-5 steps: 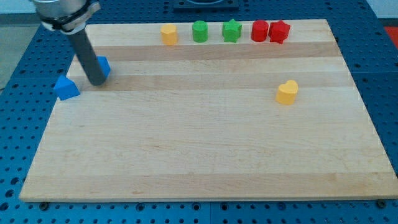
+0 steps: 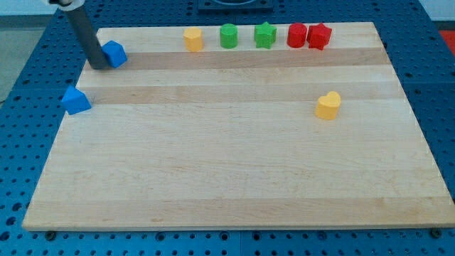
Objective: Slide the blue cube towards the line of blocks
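Observation:
The blue cube (image 2: pixel 114 53) sits near the board's top left. My tip (image 2: pixel 97 65) is right against the cube's left side, with the rod rising to the view's top left. A second blue block (image 2: pixel 75 100) lies lower, at the board's left edge. Along the top edge runs a line of blocks: a yellow block (image 2: pixel 193 38), a green cylinder (image 2: pixel 228 35), a green star (image 2: pixel 264 35), a red cylinder (image 2: pixel 296 34) and a red star (image 2: pixel 319 35).
A yellow heart-shaped block (image 2: pixel 328 105) lies alone at the right of the wooden board (image 2: pixel 227 171). A blue perforated table surrounds the board.
My tip has moved up and to the left, from the cube's lower left to its left side. The blue cube now sits higher on the board, closer to the top edge.

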Controlling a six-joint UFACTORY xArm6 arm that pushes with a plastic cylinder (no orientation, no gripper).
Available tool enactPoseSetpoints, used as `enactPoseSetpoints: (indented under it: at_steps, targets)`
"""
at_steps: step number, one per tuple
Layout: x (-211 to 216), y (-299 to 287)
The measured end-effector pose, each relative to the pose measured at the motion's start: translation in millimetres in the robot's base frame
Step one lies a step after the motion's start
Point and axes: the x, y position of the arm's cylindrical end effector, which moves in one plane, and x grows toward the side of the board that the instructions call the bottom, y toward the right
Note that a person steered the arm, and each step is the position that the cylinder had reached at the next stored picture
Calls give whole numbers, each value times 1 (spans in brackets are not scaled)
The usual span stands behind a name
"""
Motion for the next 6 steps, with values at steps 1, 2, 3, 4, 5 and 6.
enactPoseSetpoints:
  at_steps: [1, 2, 3, 4, 5, 6]
  targets:
    - [-18, 12]
    - [-19, -9]
    - [-33, -28]
    - [-34, -2]
    - [-35, 23]
    - [-38, 37]
